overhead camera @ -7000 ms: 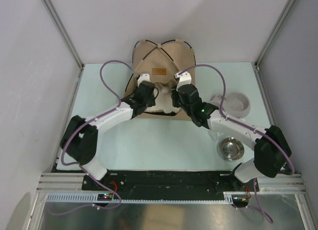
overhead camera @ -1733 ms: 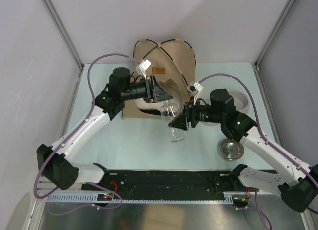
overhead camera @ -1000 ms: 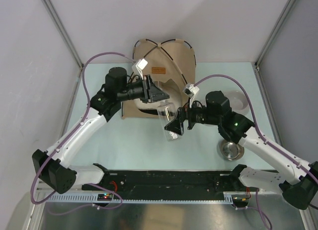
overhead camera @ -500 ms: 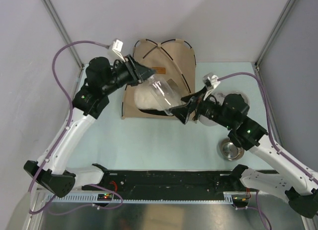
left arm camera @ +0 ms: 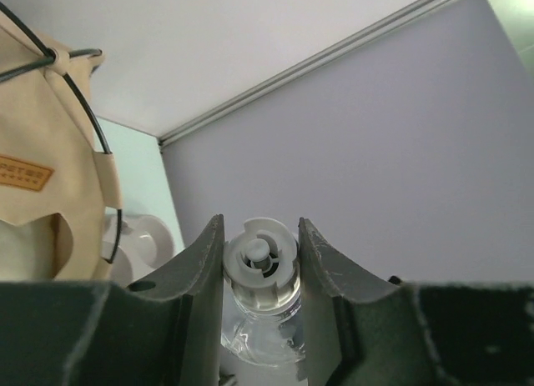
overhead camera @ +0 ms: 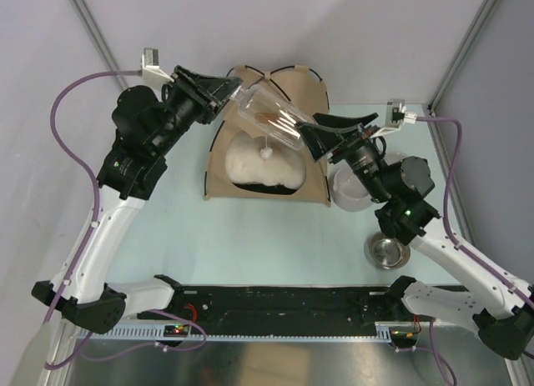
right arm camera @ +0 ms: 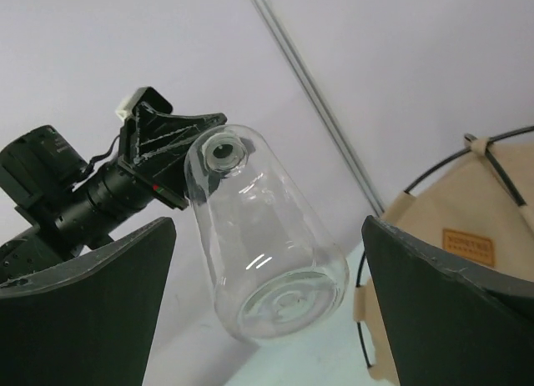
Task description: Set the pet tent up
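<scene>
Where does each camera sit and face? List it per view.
Top external: above and behind the arms, looking down at the table; both arms show, left gripper and right gripper raised.
Left wrist: looks along the left gripper, shut on the clear bottle.
Right wrist: looks through the open right gripper at the bottle's base.
All three share the bottle and pet tent.

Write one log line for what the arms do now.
left gripper: shut on clear bottle | right gripper: open by its base | pet tent: up, cushion inside
</scene>
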Motion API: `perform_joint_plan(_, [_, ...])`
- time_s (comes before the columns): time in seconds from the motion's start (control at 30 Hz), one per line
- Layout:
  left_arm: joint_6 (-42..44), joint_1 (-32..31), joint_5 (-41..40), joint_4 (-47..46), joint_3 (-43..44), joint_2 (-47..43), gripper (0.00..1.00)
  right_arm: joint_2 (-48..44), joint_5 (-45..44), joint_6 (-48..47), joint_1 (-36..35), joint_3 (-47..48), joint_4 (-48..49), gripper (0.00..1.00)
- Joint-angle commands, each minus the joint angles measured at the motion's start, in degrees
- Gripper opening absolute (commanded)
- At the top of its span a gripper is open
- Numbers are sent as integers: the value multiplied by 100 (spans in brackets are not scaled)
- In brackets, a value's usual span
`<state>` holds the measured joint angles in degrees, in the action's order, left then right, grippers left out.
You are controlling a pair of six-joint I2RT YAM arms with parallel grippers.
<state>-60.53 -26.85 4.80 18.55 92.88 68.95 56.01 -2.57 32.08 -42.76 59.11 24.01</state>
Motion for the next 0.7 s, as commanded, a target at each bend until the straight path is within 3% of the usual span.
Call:
perform_joint_plan(0.0, [-995,1,-116,-224,198,-54,0,305,158,290,40,209,1225,99])
perform_joint_plan(0.3, [-1714,8,-613,-370,-204,-294,0,471,432,665,47,210,1413,99])
perform_joint_plan(0.43, [-1880,0,-560,-462,-319,-282,0,549,678,768,47,247,1598,93])
perform_joint_plan(0.67, [-2198,-10,-6,-782,-473,-46,0,638,1040,889,120,457,1097,83])
